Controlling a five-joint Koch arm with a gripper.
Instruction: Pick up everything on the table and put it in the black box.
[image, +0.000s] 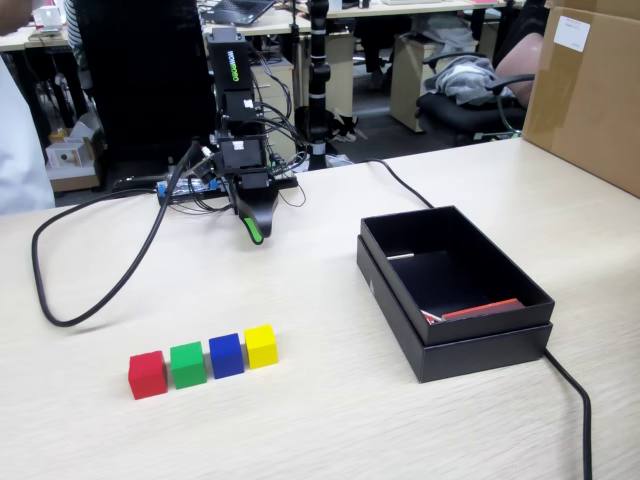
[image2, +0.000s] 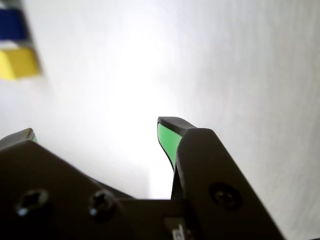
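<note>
Four small cubes sit in a row on the pale wood-grain table (image: 330, 430) at the front left: red (image: 147, 374), green (image: 187, 364), blue (image: 226, 355) and yellow (image: 261, 346). The wrist view catches only the blue cube (image2: 12, 24) and the yellow cube (image2: 17, 62) at its top left edge. My gripper (image: 255, 232) (image2: 97, 130) hangs over bare table behind the row, well clear of the cubes. It is open, with a wide empty gap between its green-padded fingers. The black box (image: 480, 352) stands to the right, nested in its lid.
A black cable (image: 60, 318) loops across the table's left side from the arm's base. Another cable (image: 580, 400) runs past the box's right corner to the front edge. A big brown carton (image: 590, 90) stands at the back right. A red strip (image: 482, 309) lies inside the box.
</note>
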